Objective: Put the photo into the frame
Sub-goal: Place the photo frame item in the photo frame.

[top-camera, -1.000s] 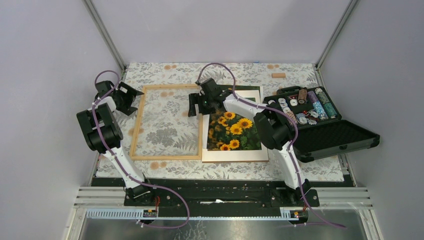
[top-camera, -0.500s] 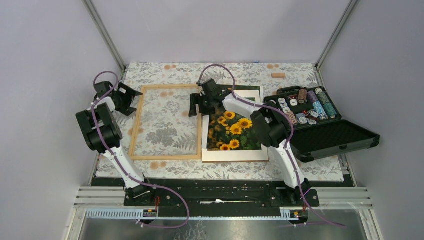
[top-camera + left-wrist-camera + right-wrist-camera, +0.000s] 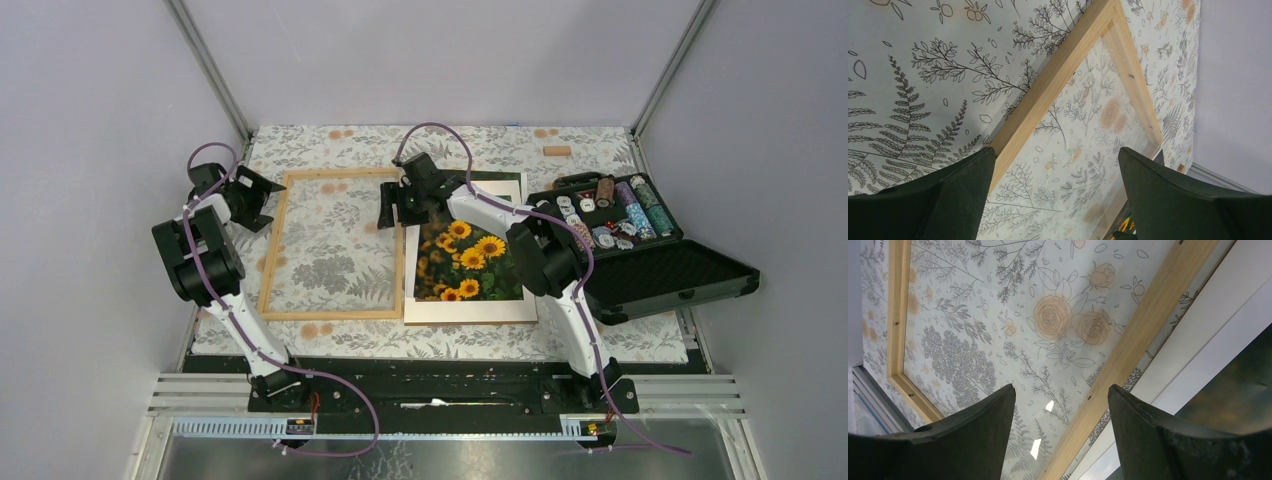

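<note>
Both jaws gape empty: left pincer (image 3: 264, 199) at the frame's (image 3: 325, 315) far-left corner, right pincer (image 3: 397, 218) over its right rail, nearer the photo (image 3: 470, 262) lying just rightward, long axis running away from the arms.

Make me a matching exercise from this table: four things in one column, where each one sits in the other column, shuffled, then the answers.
Things:
1. photo
2. frame
3. black case
4. wooden block

Places:
A. far edge of the table, toward the right corner
B. lying on a white mat
C. right side of the table, lid open
D. flat on the table, just left of the mat

Pairs: 1-B, 2-D, 3-C, 4-A
</note>
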Motion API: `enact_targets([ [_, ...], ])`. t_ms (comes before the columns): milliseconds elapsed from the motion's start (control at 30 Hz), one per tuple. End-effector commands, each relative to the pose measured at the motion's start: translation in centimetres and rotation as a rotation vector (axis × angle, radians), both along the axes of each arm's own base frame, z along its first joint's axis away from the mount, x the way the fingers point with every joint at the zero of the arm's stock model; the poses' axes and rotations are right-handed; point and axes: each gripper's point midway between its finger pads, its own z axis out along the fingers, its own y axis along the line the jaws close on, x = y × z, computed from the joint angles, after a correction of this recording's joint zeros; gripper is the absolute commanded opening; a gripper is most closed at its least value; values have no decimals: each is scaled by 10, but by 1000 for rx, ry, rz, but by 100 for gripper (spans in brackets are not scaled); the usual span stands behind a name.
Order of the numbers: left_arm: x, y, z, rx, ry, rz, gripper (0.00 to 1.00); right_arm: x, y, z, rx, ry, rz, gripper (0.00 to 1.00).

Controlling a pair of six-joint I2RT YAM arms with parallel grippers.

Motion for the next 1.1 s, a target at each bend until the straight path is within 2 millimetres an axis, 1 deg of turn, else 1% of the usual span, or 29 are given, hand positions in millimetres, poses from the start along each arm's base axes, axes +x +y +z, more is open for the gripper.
enact_targets([
  [0, 3, -3, 3, -12, -10, -4, 98, 4, 13, 27, 60, -29, 20, 74],
  [300, 2, -3, 1, -17, -5, -3, 98, 7, 11, -4, 13, 12, -5, 74],
  [433, 1, -3, 0, -18, -2, -2, 98, 5, 13, -11, 10, 35, -2, 73],
  [533, 2, -5, -1, -26, -1, -5, 98, 1, 21, -9, 26, 36, 18, 73],
  [700, 1, -5, 0, -26, -1, -5, 97, -7, 43, 5, 147, 65, 83, 73],
  [833, 2, -7, 0, -24, -3, -10, 98, -11, 53, 19, 230, 62, 119, 73],
  [933, 3, -8, 1, -25, -5, -12, 97, -11, 54, 27, 244, 51, 124, 73],
  [1067, 3, -8, 4, -21, -11, -14, 98, -8, 43, 40, 218, -8, 113, 76],
])
